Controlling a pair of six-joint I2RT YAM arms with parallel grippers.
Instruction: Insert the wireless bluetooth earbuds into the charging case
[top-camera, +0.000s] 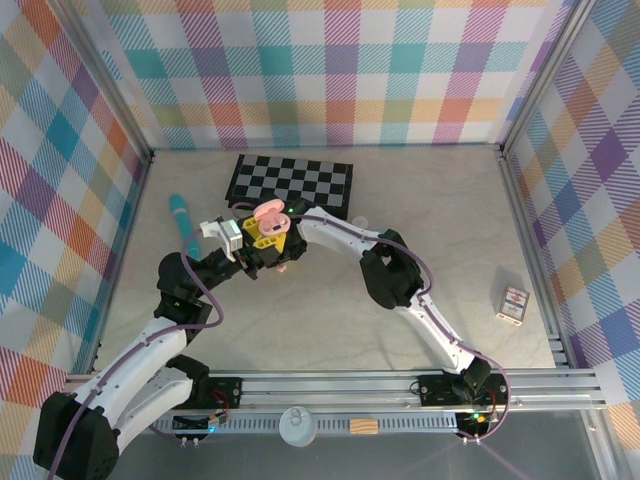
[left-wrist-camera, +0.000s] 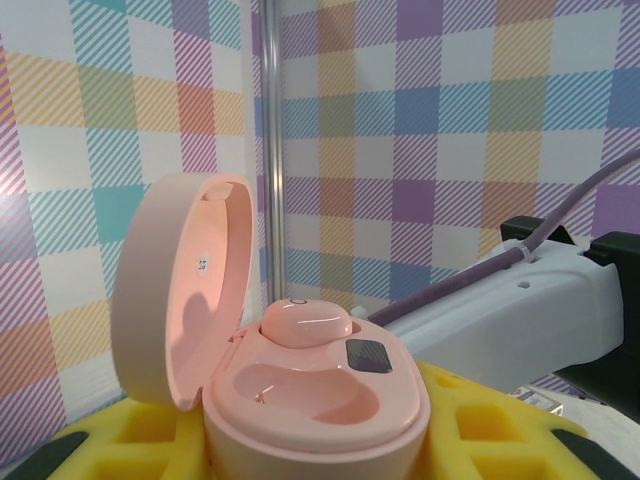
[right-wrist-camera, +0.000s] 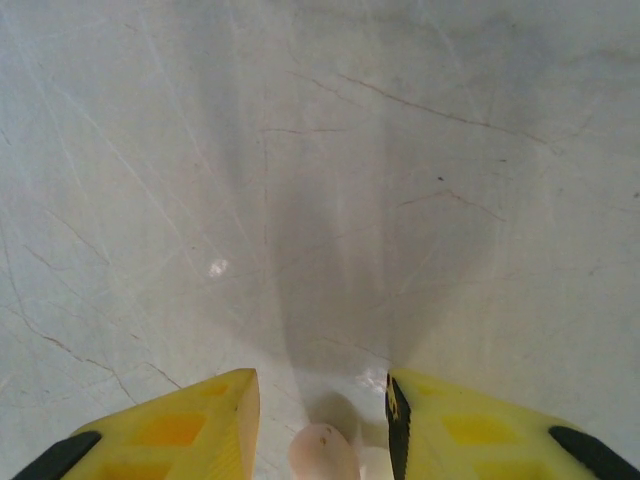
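Note:
The pink charging case (left-wrist-camera: 330, 425) stands upright with its lid (left-wrist-camera: 185, 285) swung open, and my left gripper (left-wrist-camera: 315, 445) is shut on its base, yellow fingers (left-wrist-camera: 480, 430) on either side. One pale pink earbud (left-wrist-camera: 305, 322) sits in the far slot; the near slot is bare. From above, the case (top-camera: 268, 213) is held over the table's middle by the left gripper (top-camera: 262, 234). My right gripper (top-camera: 285, 260) points down at the table just beside it. Its jaws (right-wrist-camera: 320, 382) stand apart around a second pale pink earbud (right-wrist-camera: 322, 455), with a gap on each side.
A black and white checkered mat (top-camera: 290, 182) lies behind the grippers. A long teal stick (top-camera: 183, 222) rests at the left, and a small printed box (top-camera: 513, 305) near the right edge. The right arm (top-camera: 400, 285) crosses the table's middle.

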